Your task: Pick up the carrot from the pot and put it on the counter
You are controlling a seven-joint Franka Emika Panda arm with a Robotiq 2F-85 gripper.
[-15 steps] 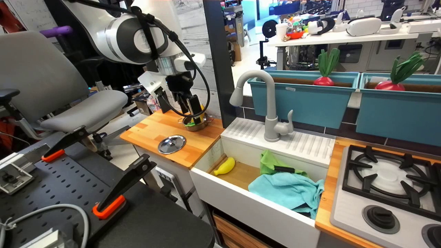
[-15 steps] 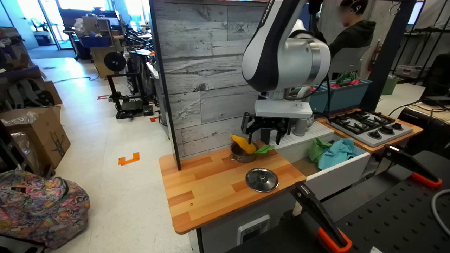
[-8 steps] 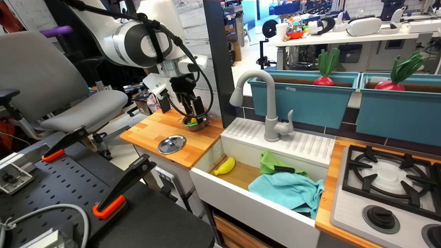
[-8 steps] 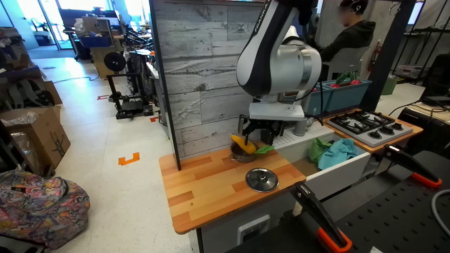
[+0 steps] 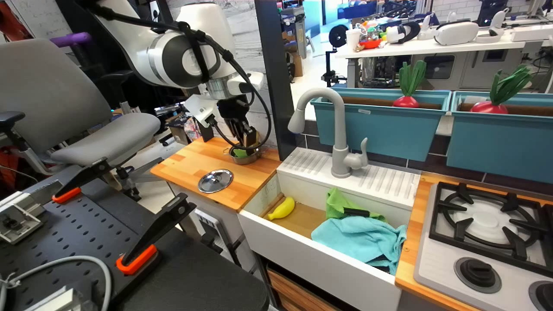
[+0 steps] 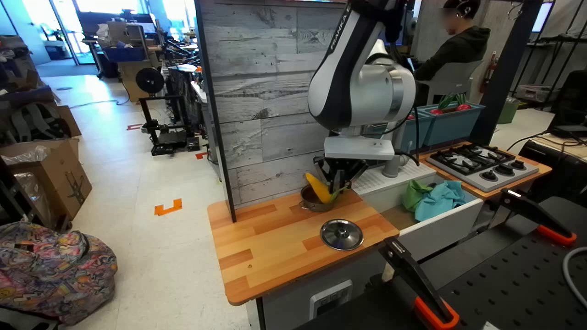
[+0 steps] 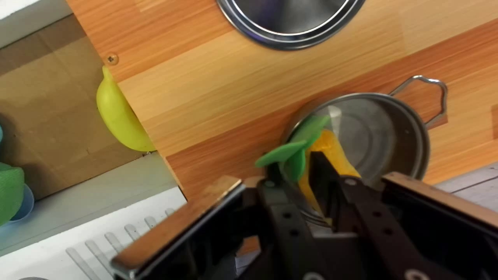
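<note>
The carrot [image 6: 318, 187], yellow-orange with green leaves, leans in the silver pot [image 6: 316, 205], its orange body above the rim. The pot rests on the wooden counter [image 6: 275, 247]. My gripper [image 6: 340, 189] is low at the pot's sink-side edge, jaws drawn close together. In the wrist view the gripper [image 7: 295, 165] has a green leaf [image 7: 297, 163] in the narrowed gap between its fingers, and one dark finger covers part of the carrot [image 7: 342, 157]. Whether the pads pinch the leaves cannot be told. An exterior view shows the leaves [image 5: 240, 153] standing up inside the pot.
A silver lid [image 6: 341, 234] lies on the counter in front of the pot. The sink [image 5: 319, 263] adjoins the counter, holding a yellow banana [image 5: 281, 209] and green and blue cloths [image 5: 358, 235]. A tall faucet [image 5: 339, 125] and a plank wall [image 6: 270, 91] stand close by.
My gripper has come down toward the pot, and its jaws have moved from wide to nearly together. In the last half second the carrot has tilted steeper and its leaves have turned upward.
</note>
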